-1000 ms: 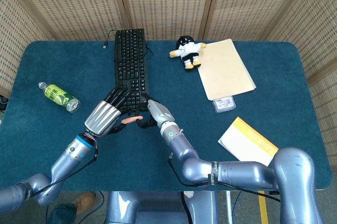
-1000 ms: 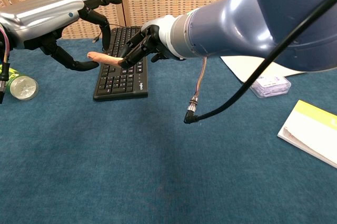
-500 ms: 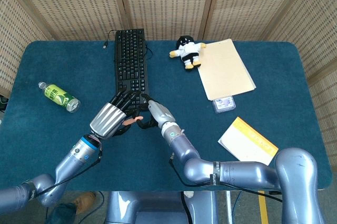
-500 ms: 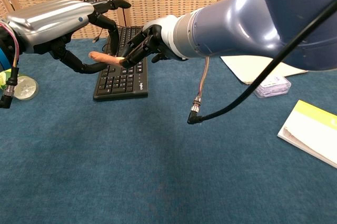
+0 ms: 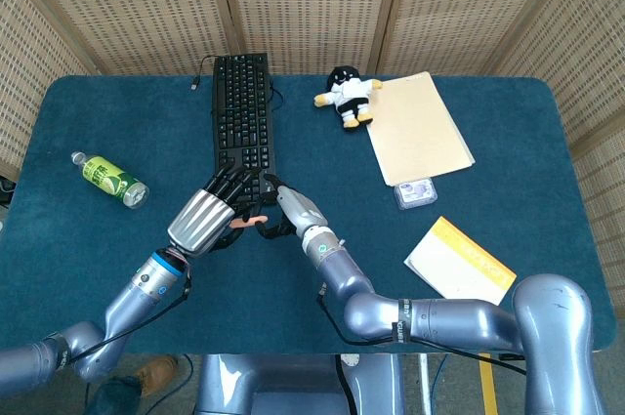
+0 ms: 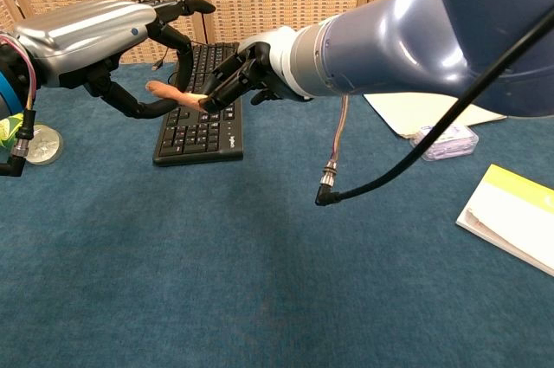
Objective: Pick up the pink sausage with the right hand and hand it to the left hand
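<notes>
The pink sausage (image 6: 168, 93) (image 5: 242, 223) hangs level above the table, in front of the keyboard. My right hand (image 6: 251, 75) (image 5: 293, 207) pinches its right end between dark fingertips. My left hand (image 6: 104, 35) (image 5: 202, 216) sits at the sausage's left end, with its thumb curved under it and its fingers arched over the top. The left fingers surround the sausage but show no firm grip on it. Both hands are off the table surface.
A black keyboard (image 5: 241, 122) lies just behind the hands. A plastic bottle (image 5: 109, 179) lies at the left. A plush toy (image 5: 347, 95), a tan folder (image 5: 418, 129), a small clear case (image 5: 415, 191) and a yellow-white booklet (image 5: 459, 261) occupy the right side.
My left hand has moved right and closed in around the sausage's left end, thumb coming under it. My right hand kept its pinch and shifted only slightly.
</notes>
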